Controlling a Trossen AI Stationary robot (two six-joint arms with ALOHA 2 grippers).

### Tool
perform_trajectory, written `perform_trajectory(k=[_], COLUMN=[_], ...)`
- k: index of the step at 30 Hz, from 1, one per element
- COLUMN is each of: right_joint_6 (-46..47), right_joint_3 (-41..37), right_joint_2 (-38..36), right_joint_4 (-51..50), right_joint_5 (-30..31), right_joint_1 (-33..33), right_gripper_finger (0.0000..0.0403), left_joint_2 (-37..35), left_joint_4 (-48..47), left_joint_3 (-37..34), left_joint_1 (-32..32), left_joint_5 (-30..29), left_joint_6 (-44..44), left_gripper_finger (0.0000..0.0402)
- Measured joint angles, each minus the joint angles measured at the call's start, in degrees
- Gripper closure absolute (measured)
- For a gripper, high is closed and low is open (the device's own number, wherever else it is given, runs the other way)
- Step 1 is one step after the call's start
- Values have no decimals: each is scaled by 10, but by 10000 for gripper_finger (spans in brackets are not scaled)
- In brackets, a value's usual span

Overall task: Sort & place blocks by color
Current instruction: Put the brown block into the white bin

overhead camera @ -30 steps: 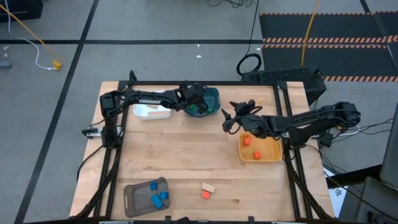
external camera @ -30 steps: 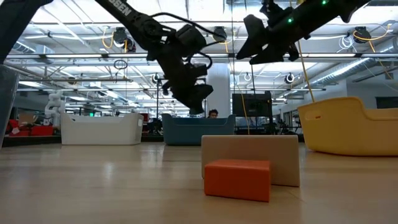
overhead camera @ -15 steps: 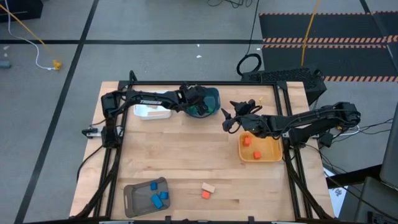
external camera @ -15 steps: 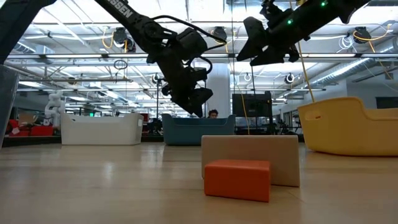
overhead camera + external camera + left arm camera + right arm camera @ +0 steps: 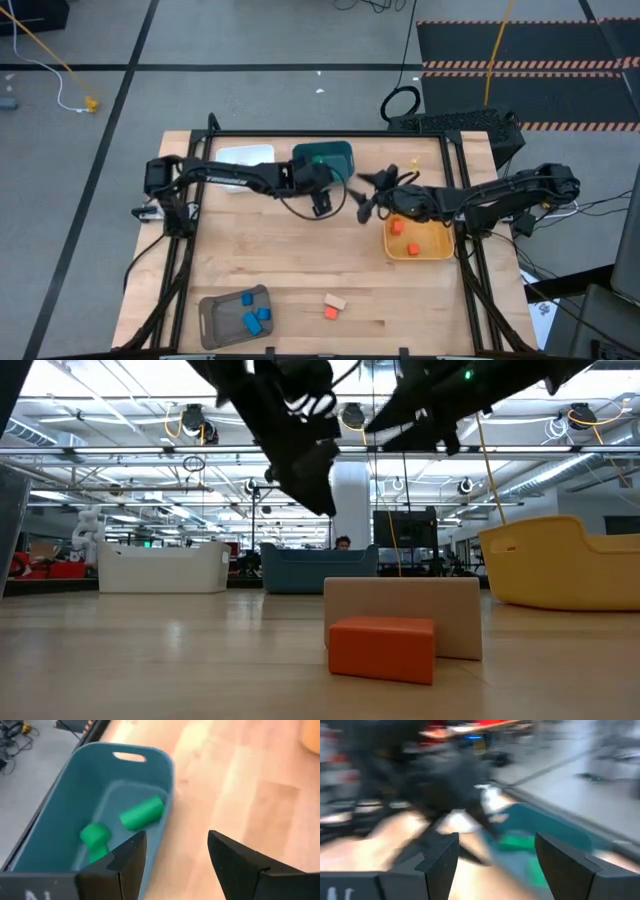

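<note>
Hovering over bare wood just beside the teal bin (image 5: 324,156), the left hand (image 5: 322,203) has its fingers spread with nothing between them, and the left wrist view shows two green blocks (image 5: 141,813) lying loose inside that bin, which fits a hand that has let go of its load there and stands clear of the rim. The right hand (image 5: 365,205) hangs near it toward 3 o'clock, also spread and empty, poised beside the yellow bin (image 5: 440,250), where two red-orange blocks (image 5: 398,227) sit; its place there looks like waiting, out of the left arm's way. Each colour has its own container: blue blocks (image 5: 252,317) rest in the grey bin (image 5: 212,318) toward 7 o'clock on the tabletop (image 5: 280,250), and the white bin (image 5: 245,153) stands at 11 o'clock, probably meant for plain wood. What seems left unsorted is the pair at 6 o'clock: a red-orange brick (image 5: 382,649) lying directly in front of a tan block (image 5: 402,598), seemingly touching it, both well apart from either hand, so either arm has a long reach ahead.
</note>
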Motion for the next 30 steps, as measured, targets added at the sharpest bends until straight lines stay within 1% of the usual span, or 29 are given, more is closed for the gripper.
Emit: perform_trajectory(k=[3, 5, 8, 13, 16, 21, 23, 30], right_joint_6=[27, 45, 63, 93, 112, 153, 172, 197], right_joint_3=[0, 1, 0, 0, 0, 0, 0, 0], right_joint_2=[1, 5, 5, 5, 13, 48, 63, 133], right_joint_4=[17, 12, -2, -10, -5, -1, 2, 110], right_joint_5=[-73, -91, -91, -89, -88, -48, -44, -43], right_joint_1=[19, 38, 72, 131, 162, 210, 226, 267], right_gripper_finger=[151, 151, 151, 151, 151, 151, 151, 151], left_joint_2=[-11, -18, -25, -32, -37, -47, -47, -48], left_joint_4=[-52, -98, -153, -215, -211, -189, -180, -174], left_joint_3=[1, 0, 0, 0, 1, 0, 0, 0], left_joint_1=[-26, -47, -80, -134, -169, -221, -237, -272], left_joint_5=[0, 0, 0, 0, 1, 31, 32, 32], left_joint_6=[-19, -31, -54, -118, -148, -178, -189, -233], left_gripper_finger=[188, 188, 188, 188, 188, 188, 188, 188])
